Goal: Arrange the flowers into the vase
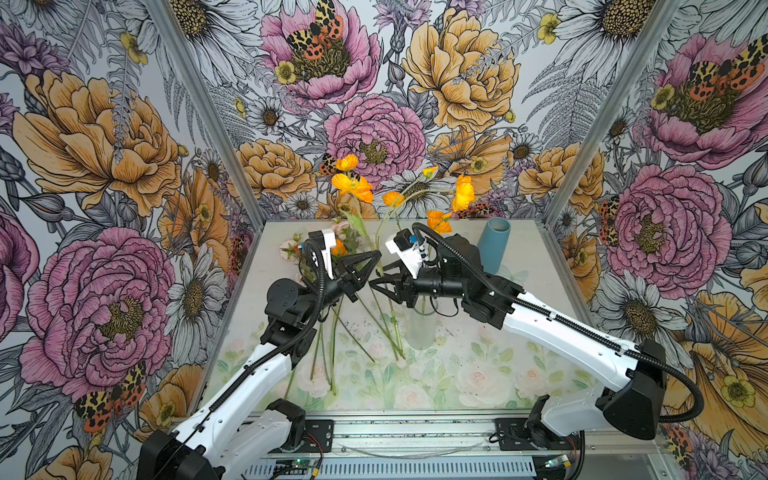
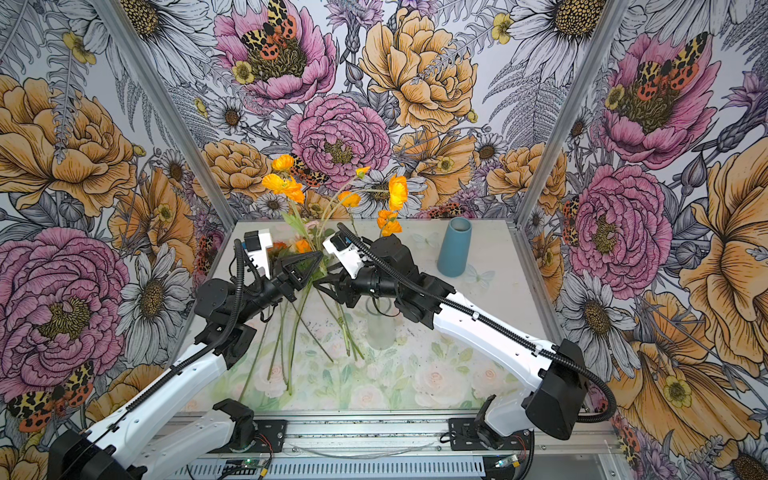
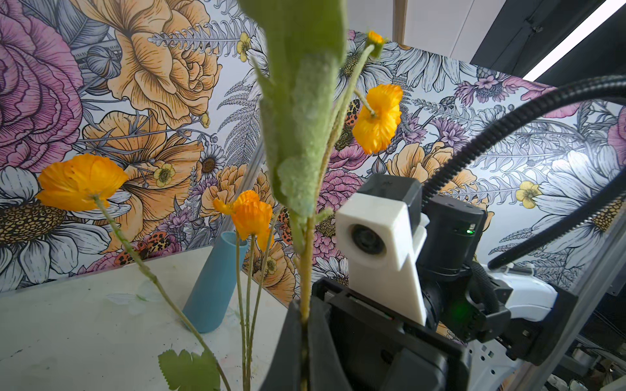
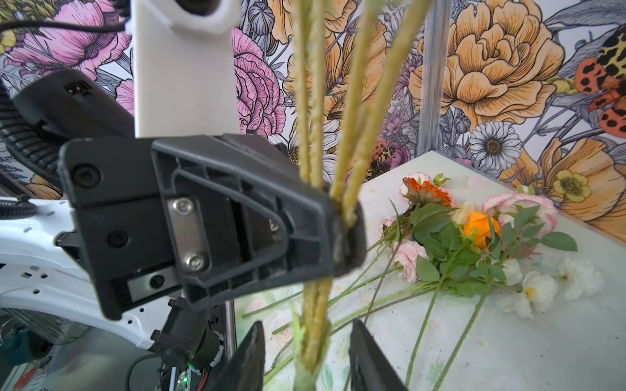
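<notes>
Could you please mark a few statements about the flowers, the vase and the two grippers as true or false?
1. The left gripper is shut on the stems of the orange flowers. True.
2. The blue vase lies on its side. False: it stands upright.
3. The right gripper is clamped on those stems. False: its fingers stand apart on either side of them.
4. A bunch of pink, white and orange flowers lies on the table. True.
</notes>
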`<state>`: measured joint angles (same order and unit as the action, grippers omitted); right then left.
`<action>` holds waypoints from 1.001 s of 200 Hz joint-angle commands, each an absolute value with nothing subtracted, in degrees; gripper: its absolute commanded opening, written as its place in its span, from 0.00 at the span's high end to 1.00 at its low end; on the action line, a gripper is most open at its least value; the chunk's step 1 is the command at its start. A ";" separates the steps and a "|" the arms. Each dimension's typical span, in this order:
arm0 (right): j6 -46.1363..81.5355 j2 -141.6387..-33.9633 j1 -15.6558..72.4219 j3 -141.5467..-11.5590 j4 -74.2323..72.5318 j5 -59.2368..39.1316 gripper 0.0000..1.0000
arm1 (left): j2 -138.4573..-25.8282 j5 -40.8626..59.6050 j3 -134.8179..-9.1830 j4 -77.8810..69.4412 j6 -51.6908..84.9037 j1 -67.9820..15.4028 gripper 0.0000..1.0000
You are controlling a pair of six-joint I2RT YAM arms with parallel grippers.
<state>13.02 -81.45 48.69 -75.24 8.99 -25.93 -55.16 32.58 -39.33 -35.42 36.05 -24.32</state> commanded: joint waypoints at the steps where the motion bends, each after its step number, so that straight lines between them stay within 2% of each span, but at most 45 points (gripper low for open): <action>1: 12.58 -79.50 48.44 -75.83 7.29 -24.86 0.55 | -55.28 31.95 -39.11 -37.60 35.68 -24.88 1.00; 16: 12.29 -78.92 48.38 -75.38 7.29 -24.19 0.55 | -55.12 32.20 -39.10 -37.34 35.48 -24.88 1.00; 46: 12.00 -77.72 48.33 -74.64 7.29 -22.65 0.62 | -53.74 32.01 -39.86 -33.38 33.08 -24.88 1.00; 64: 12.08 -77.56 48.34 -74.68 7.32 -22.62 0.70 | -53.09 31.77 -40.08 -32.02 32.41 -24.87 1.00; 93: 12.55 -78.26 48.34 -75.27 7.25 -23.57 0.90 | -52.91 31.50 -40.24 -32.21 32.55 -24.94 1.00; 122: 13.16 -79.35 48.35 -75.97 7.11 -24.78 0.90 | -52.55 31.07 -40.08 -32.68 32.78 -25.19 1.00; 135: 13.26 -79.54 48.34 -76.25 6.95 -25.16 1.00 | -52.45 30.80 -39.86 -32.80 32.60 -25.41 1.00; 154: 13.18 -79.55 48.38 -76.21 6.94 -25.37 1.00 | -52.54 30.57 -39.60 -32.81 32.19 -25.47 1.00; 162: 13.11 -79.31 48.34 -75.87 6.94 -24.97 1.00 | -52.48 30.16 -39.40 -32.57 32.02 -25.35 0.82; 173: 12.77 -78.57 48.32 -75.07 6.94 -23.38 1.00 | -52.02 29.48 -39.23 -31.93 31.45 -25.23 0.48; 184: 12.35 -77.47 48.12 -73.88 7.03 -20.96 1.00 | -51.28 28.57 -39.43 -30.15 30.43 -24.99 0.20; 192: 12.02 -76.61 47.83 -73.07 7.03 -19.15 1.00 | -50.61 27.51 -39.75 -27.85 29.60 -24.88 0.10; 200: 11.74 -75.72 47.25 -72.28 7.03 -17.33 1.00 | -49.99 26.52 -40.32 -24.71 28.47 -24.63 0.07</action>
<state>12.78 -78.63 48.38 -74.54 7.77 -22.48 -52.25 30.09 -39.33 -30.89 32.18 -24.91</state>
